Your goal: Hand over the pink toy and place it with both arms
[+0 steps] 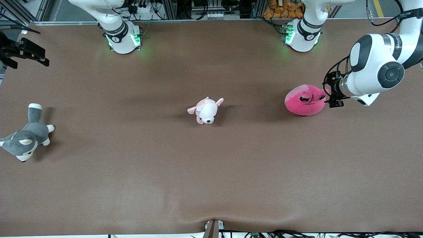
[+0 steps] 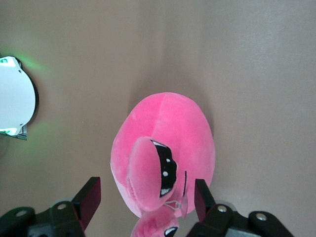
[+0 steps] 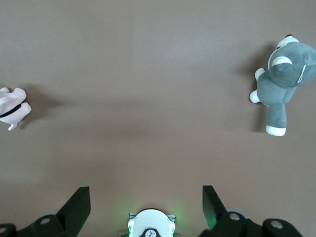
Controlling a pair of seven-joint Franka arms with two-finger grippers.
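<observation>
The pink toy lies on the brown counter toward the left arm's end, its dark half-lidded eyes turned up and its paler patch showing on the side toward the bases; the left gripper is over the toy's edge on the side toward the left arm's end, coming in from above, pointing nearly straight down; in the left wrist view the jaws stand open, one finger on either side of the plush, straddling its eye end without pressing into it, so the toy is not gripped; the right gripper waits up in the air over the counter's edge at the right arm's end, its jaws spread wide with nothing between them, as the right wrist view shows; a pale pink-and-white puppy plush sits near the middle of the counter, well apart from the pink toy; a grey-and-white husky plush lies at the right arm's end, nearer to the front camera than the puppy.
</observation>
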